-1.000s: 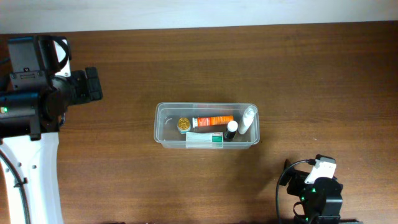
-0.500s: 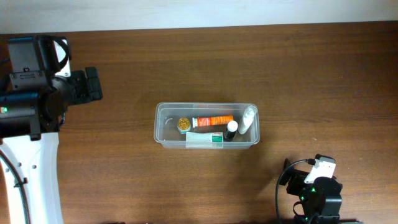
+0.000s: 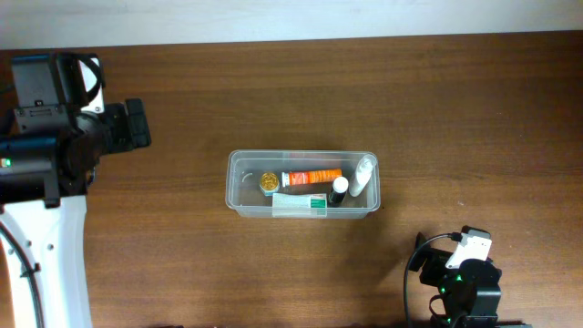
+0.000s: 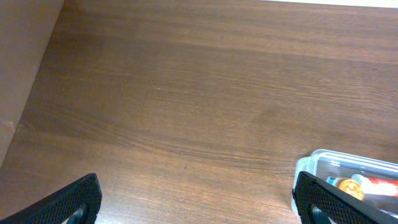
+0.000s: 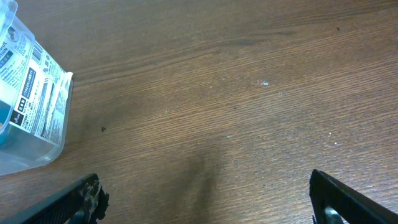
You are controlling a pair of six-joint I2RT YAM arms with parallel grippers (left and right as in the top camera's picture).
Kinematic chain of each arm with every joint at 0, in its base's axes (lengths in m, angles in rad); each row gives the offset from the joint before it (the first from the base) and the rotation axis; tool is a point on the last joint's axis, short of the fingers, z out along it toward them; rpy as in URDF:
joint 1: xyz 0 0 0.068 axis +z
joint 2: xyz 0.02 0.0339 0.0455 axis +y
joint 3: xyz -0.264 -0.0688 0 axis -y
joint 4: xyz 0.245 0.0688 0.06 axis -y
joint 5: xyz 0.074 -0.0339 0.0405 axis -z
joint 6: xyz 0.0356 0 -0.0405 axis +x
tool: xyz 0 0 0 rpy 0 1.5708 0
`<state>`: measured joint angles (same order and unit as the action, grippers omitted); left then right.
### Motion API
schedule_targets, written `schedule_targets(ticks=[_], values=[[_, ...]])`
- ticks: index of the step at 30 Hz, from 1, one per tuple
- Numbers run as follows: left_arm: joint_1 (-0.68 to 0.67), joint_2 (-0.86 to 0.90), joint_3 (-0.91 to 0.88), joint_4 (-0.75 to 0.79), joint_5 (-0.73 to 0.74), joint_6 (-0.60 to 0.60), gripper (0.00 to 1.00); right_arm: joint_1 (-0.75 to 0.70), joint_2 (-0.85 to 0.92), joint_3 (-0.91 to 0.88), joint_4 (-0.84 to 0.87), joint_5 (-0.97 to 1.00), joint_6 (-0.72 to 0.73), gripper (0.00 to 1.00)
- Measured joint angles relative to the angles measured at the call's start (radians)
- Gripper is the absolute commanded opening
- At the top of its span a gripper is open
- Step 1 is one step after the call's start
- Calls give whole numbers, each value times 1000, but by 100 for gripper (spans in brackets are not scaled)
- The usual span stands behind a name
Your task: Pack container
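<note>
Seen from above, shows a long tub of clear plastic, the container (image 3: 239,169), lying near the middle of a dark brown table (image 3: 455,109), lengthwise left to right, well apart from every edge. Leaves broad wood grain on all four sides, widest toward the right, bordered at the far edge by a pale strip (image 3: 364,18). Has rounded corners, a raised rim and see-through walls.

Holds a small round gold-topped piece (image 3: 269,182), an orange tube (image 3: 311,176) lying flat, a white bottle (image 3: 363,175) tilted at the right end, a white-capped black bottle just beside it, and a green-and-white box (image 3: 301,205) along the near wall.

Places the left hand (image 4: 196,196) far out to the left, well apart from the tub — black fingers (image 4: 78,199) spread wide, gripping nothing. Places the right hand (image 5: 205,196) toward the near right, likewise spread wide and holding nothing, with the tub's labelled corner at the left of its camera's view.

Smooth matte wood, glossy plastic.
</note>
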<state>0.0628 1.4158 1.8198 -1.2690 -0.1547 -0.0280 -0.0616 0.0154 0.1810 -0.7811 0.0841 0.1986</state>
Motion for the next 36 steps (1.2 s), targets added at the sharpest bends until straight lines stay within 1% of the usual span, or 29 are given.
schedule_targets(ticks=[4, 6, 10, 13, 18, 21, 24, 26, 36], values=[[-42, -52, -7, 2, -12, 9, 99, 0, 0, 0, 0, 0, 0, 98], [-69, -103, -41, 34, -30, 29, 99, 0, 0, 0, 0, 0, 0, 98], [-98, -242, -206, 201, -39, 61, 99, 0, 0, 0, 1, 0, 0, 98], [-102, -364, -415, 383, 3, 90, 99, 0, -2, -1, 1, 0, 0, 98], [-102, -584, -847, 713, 93, 114, 100, 0, -3, -2, 2, -1, 0, 98], [-102, -726, -1070, 836, 129, 116, 99, 0, -4, -2, 2, -2, 0, 98], [-102, -868, -1236, 890, 157, 118, 99, 0, -3, -2, 2, -4, 0, 98], [-102, -959, -1320, 898, 171, 118, 100, 0, -3, -2, 2, -4, 0, 98], [-102, -1226, -1555, 903, 186, 118, 99, 0, -3, -2, 2, -4, 0, 98]])
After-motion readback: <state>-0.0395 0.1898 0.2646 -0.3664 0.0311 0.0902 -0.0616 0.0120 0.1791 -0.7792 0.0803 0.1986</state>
